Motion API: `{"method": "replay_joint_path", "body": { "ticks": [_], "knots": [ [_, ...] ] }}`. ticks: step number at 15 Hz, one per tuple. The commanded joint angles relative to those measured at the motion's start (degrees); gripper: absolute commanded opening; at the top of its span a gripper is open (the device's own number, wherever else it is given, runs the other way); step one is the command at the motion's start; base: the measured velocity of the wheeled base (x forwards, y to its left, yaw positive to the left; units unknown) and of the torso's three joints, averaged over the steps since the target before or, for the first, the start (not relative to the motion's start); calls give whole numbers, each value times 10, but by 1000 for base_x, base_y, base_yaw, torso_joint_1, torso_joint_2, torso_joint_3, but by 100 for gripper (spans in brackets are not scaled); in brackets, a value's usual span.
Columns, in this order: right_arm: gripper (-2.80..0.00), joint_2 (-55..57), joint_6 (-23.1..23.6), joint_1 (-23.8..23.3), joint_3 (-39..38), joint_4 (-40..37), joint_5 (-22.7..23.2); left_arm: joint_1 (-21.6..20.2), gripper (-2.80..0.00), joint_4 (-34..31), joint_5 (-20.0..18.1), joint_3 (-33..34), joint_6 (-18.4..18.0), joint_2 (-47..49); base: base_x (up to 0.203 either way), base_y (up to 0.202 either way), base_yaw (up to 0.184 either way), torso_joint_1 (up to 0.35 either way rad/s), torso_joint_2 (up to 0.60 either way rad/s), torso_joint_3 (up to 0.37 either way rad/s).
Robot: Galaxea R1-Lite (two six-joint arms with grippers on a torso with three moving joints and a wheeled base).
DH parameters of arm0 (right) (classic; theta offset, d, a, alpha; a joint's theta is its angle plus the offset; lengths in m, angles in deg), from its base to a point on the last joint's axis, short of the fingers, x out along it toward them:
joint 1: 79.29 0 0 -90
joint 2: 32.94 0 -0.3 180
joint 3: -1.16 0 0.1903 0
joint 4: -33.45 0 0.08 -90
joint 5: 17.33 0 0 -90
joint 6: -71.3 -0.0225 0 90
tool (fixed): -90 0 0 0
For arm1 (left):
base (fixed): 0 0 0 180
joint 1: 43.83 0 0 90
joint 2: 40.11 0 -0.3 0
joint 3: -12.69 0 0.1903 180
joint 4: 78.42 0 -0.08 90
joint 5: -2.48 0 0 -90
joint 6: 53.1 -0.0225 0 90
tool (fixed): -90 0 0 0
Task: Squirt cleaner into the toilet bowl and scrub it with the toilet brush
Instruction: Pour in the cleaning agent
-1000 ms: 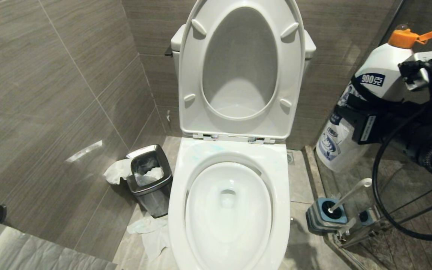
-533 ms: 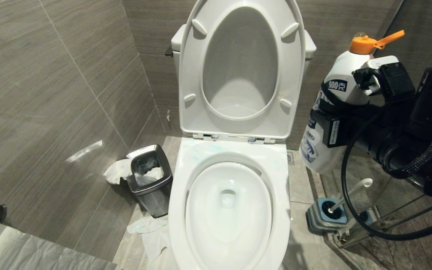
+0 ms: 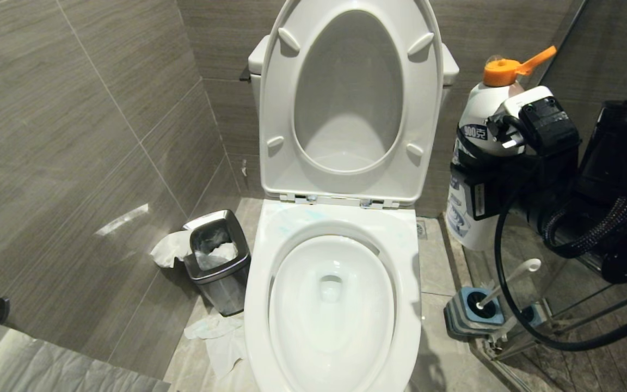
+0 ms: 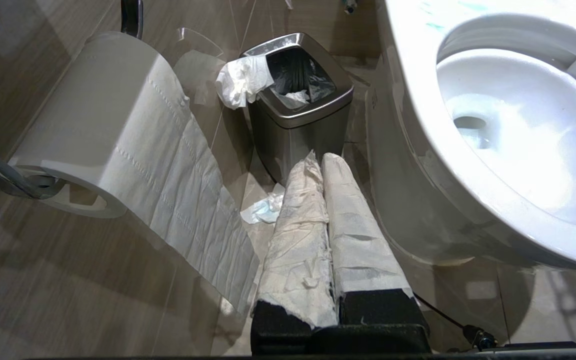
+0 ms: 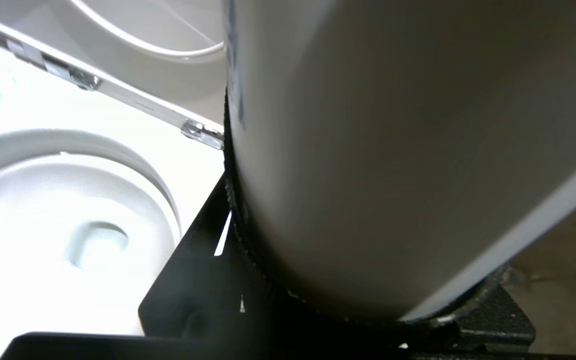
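Holding the upright cleaner bottle [image 3: 479, 158] clamped in its jaws, the right gripper [image 3: 482, 179] hangs right of the toilet bowl [image 3: 332, 305], orange spout [image 3: 509, 68] pointing away from it.

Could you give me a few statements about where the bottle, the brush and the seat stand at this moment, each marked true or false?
1. The right gripper holds a white cleaner bottle with an orange cap. True.
2. The bottle's spout is over the toilet bowl. False: the bottle hangs upright to the right of the bowl, beside it.
3. The toilet brush stands in its blue-topped holder on the floor. True.
4. The toilet seat is down over the bowl. False: it is raised.
5. The left gripper holds the brush. False: its paper-wrapped fingers are shut on nothing, near the steel waste bin.
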State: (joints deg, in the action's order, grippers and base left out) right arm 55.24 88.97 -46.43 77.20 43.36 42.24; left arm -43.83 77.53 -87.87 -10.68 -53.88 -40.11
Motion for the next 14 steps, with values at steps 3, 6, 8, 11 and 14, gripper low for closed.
{"method": "replay_joint_path", "body": {
  "ticks": [3,6,8,11,14],
  "knots": [
    [-280,-1,69,0,2,1,-2,0,-280,0,0,1,0,1,0,0,0,0,0,0],
    [-280,-2,128,0,3,-3,2,0,-280,0,3,1,3,1,0,0,0,0,0,0],
    [-280,0,162,0,10,-5,4,0,-280,0,3,1,4,0,0,0,0,0,0,0],
    [-280,3,214,0,35,-28,2,0,-280,0,3,1,4,1,0,0,0,0,0,0],
    [-280,11,264,0,45,-29,3,0,-280,0,2,1,4,0,0,0,0,0,0,0]
  ]
}}
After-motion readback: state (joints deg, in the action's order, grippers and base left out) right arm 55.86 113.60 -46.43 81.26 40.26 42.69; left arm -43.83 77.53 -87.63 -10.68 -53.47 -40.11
